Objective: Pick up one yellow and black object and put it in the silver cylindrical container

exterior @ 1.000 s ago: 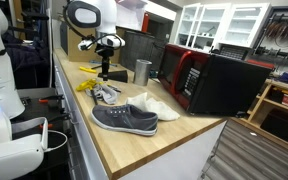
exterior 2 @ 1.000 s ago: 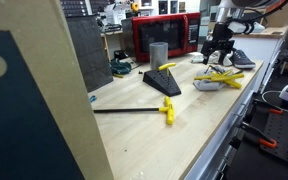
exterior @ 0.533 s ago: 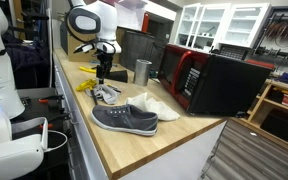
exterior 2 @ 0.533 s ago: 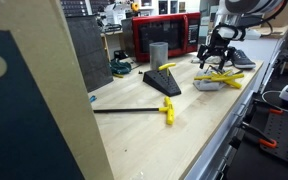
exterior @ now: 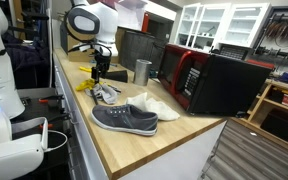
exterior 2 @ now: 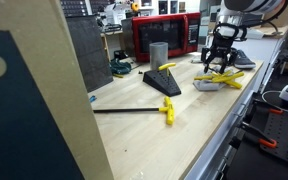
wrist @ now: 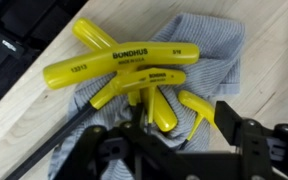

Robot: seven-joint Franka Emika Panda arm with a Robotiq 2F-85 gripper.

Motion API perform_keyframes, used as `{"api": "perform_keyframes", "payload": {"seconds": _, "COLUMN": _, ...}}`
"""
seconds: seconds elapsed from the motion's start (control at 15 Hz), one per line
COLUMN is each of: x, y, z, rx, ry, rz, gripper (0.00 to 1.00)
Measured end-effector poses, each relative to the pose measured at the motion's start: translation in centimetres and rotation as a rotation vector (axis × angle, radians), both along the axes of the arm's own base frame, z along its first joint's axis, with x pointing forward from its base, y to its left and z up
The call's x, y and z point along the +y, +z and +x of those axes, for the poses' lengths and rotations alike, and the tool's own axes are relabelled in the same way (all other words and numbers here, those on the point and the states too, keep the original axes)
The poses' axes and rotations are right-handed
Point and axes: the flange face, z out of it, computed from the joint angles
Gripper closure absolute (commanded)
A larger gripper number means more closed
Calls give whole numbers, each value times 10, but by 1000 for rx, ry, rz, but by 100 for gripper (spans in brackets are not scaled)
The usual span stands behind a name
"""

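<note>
The approach to the grasp is in hand, and nothing has been picked up yet. The claw (exterior: 99, 70) hovers just above a small pile of yellow-handled T keys (exterior: 84, 86) at the far left end of the table (exterior: 134, 150). In the wrist view the yellow-handled T keys (wrist: 134, 72) lie crossed over one another on a crumpled grey-blue cloth (wrist: 209, 45). Their black shafts run down toward the claw (wrist: 179, 150). Its two dark fingers stand apart on either side of the lower handles and grip nothing, and the tips are in full view, with an open gap between them.

The silver cylindrical container (exterior: 142, 71) stands upright on the table, just right of the pile and a little farther back, in front of the black-and-red microwave (exterior: 219, 85). A grey shoe (exterior: 124, 119) lies nearer along the table. In an exterior view a further yellow T key (exterior 2: 168, 110) lies alone, well apart from the claw (exterior 2: 219, 66).

The next move probably calls for picking one handle that sits clear of its neighbours. The claw should drop until the fingers straddle it, close without catching the cloth, then lift straight up. The tangled handles could drag each other along. The long shaft would have to be aimed into the container's narrow mouth.
</note>
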Motion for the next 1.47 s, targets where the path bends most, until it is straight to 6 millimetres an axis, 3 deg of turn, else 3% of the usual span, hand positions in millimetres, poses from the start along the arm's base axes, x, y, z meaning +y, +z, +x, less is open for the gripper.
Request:
{"api": "perform_keyframes", "payload": {"seconds": 0.33, "x": -6, "y": 4, "z": -9, "rx": 43, "ry": -13, "rz": 31, "gripper": 95}}
{"api": "perform_keyframes", "payload": {"seconds": 0.47, "x": -8, "y": 4, "z": -11, "rx": 57, "ry": -18, "rz": 39, "gripper": 100}}
{"api": "perform_keyframes", "payload": {"seconds": 1.2, "x": -2, "y": 17, "z": -13, "rx": 48, "ry": 7, "rz": 45, "gripper": 100}}
{"api": "perform_keyframes", "payload": {"seconds": 1.27, "x": 0, "y": 20, "z": -12, "rx": 41, "ry": 13, "rz": 43, "gripper": 74}}
{"api": "perform_keyframes", "payload": {"seconds": 1.33, "x": 3, "y": 24, "z": -12, "rx": 34, "ry": 20, "rz": 41, "gripper": 73}}
{"api": "perform_keyframes", "payload": {"seconds": 1.47, "x": 8, "y": 29, "z": -12, "rx": 31, "ry": 46, "rz": 28, "gripper": 59}}
